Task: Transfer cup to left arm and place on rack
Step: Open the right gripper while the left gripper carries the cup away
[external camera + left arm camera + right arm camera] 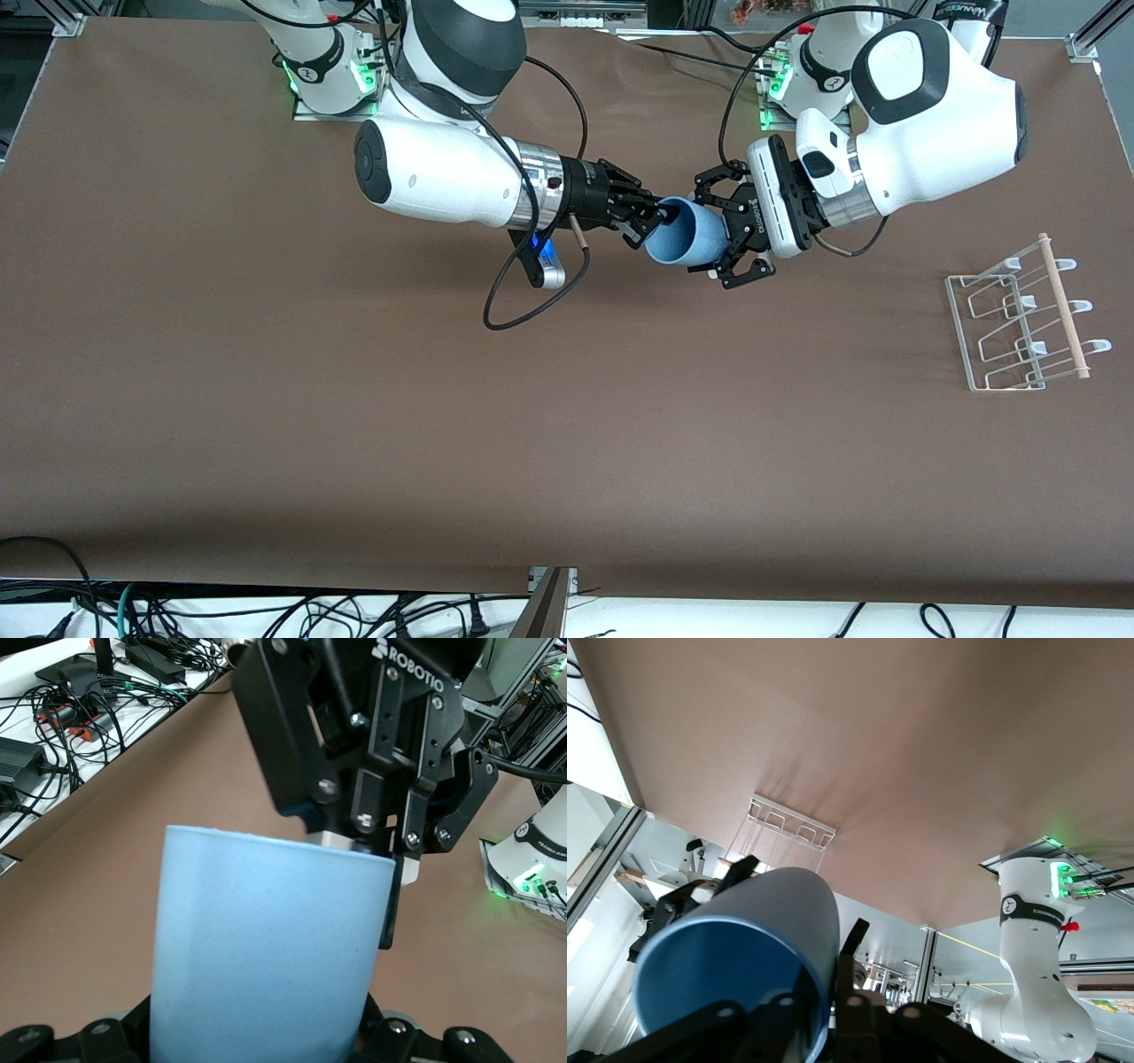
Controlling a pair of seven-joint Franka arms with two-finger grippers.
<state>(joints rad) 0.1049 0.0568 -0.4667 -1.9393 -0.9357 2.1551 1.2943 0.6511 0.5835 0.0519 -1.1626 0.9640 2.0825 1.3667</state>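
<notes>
One cup point(684, 235), one rack point(1019, 315), one table point(354, 425), and two arms, each with one hand.

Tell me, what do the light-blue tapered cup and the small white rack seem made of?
The light-blue tapered cup: probably matte plastic, smooth and finely speckled. The small white rack: apparently coated wire, thin looped prongs; the pale rod across it looks wooden.

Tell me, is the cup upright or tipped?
Tipped: the cup lies sideways in the air between both claws, its open mouth facing the right arm.

brown table cover point(266, 399), tangled black cables point(97, 691) past its edge
</notes>
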